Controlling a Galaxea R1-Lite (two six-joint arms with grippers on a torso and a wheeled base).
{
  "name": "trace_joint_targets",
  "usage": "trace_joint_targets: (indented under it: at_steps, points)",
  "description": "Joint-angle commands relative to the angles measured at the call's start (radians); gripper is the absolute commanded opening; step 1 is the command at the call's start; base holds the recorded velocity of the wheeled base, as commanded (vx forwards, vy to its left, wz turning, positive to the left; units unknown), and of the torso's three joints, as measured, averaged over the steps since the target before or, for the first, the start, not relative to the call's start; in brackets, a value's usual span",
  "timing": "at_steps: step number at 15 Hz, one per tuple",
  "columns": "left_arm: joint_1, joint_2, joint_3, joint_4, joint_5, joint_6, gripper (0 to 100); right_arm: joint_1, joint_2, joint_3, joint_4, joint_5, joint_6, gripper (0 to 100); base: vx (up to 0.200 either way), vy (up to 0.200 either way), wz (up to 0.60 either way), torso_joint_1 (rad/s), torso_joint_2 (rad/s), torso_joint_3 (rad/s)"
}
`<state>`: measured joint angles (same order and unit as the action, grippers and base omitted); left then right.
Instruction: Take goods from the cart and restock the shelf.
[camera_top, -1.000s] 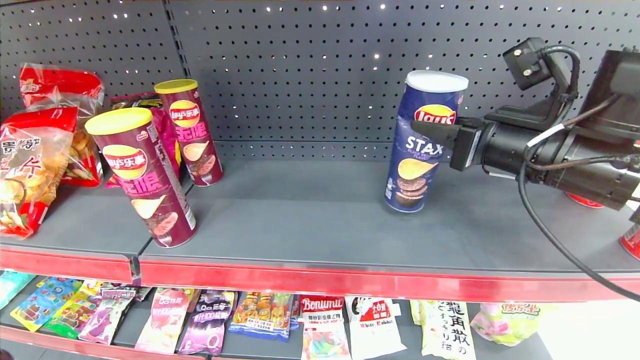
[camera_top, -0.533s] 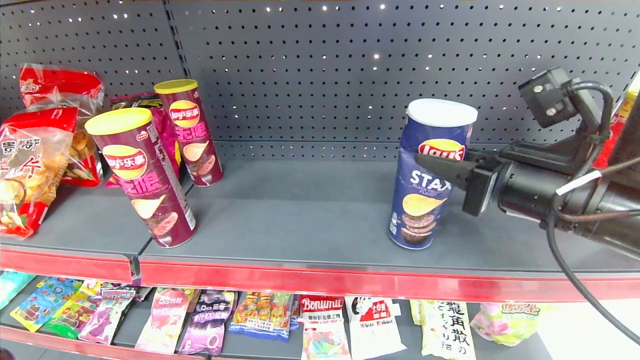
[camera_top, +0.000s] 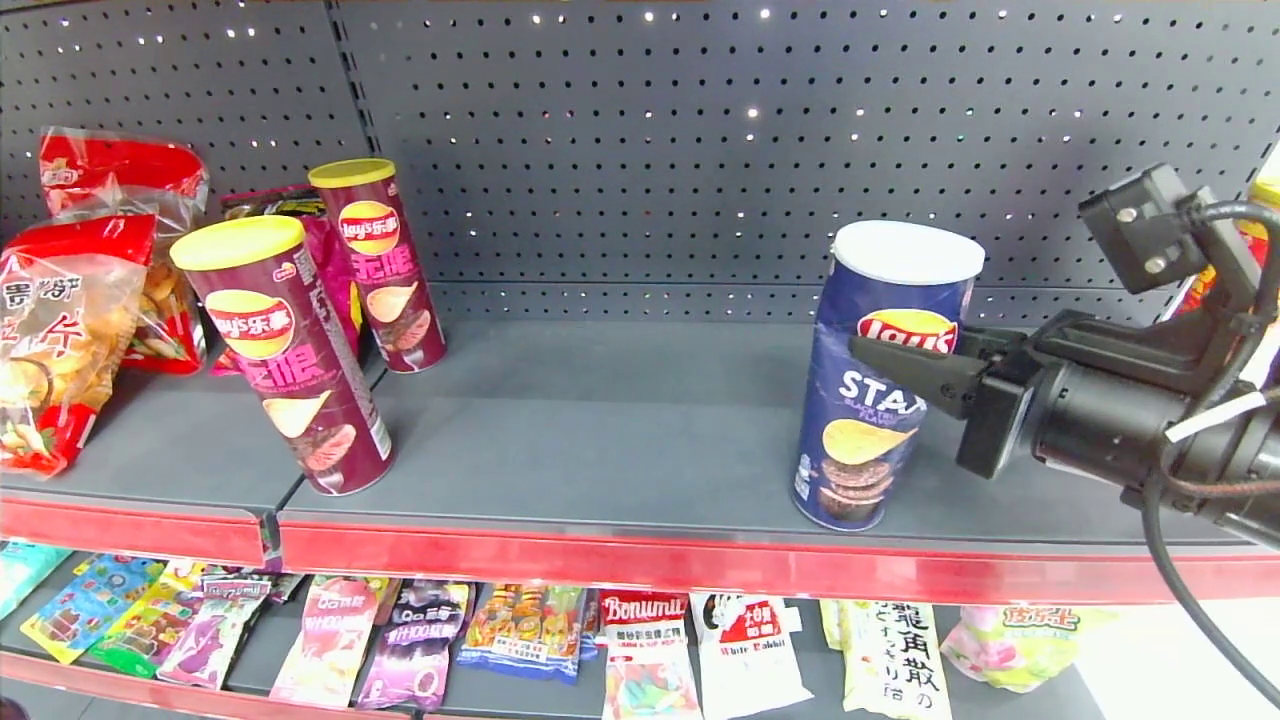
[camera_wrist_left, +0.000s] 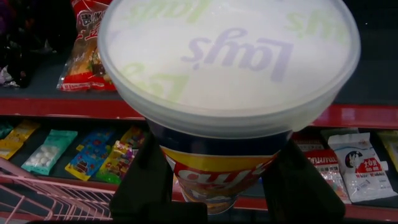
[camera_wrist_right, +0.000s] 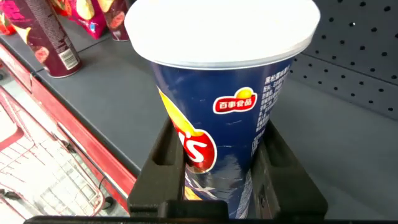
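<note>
Right claw (camera_top: 898, 356) clamps blue can (camera_top: 868, 452)

Blue chip can (camera_top: 868, 440) with white lid upright near front edge of grey shelf (camera_top: 620, 450), base apparently resting on it. Right gripper (camera_top: 893, 352) comes in from right, jaws closed on can's upper half, far jaw hidden behind it. Well apart on left: two maroon cans with yellow lids, both upright. Snack bags (camera_top: 70, 330) at far left. Packets (camera_top: 650, 650) on lower shelf.
</note>
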<state>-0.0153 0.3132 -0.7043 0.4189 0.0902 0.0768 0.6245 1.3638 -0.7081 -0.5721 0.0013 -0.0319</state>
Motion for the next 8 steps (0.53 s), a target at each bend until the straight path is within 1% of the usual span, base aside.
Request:
trace_joint_targets:
  at_steps: [1,6,8]
  points:
    - [0.000,0.000,0.000,0.000,0.000,0.000,0,0.006,-0.014,0.010,0.000,0.000,0.000,0,0.000,0.000,0.00,0.000,0.00,0.000]
    - [0.000,0.000,0.002,0.003,0.000,0.001,0,0.047,-0.028,0.035,0.000,-0.012,0.000,0,0.000,0.000,0.00,0.000,0.00,0.000]
    - [0.000,0.000,0.002,0.001,0.000,0.000,0,0.072,-0.019,0.032,0.000,-0.058,0.000,0,0.000,0.000,0.00,0.000,0.00,0.000]
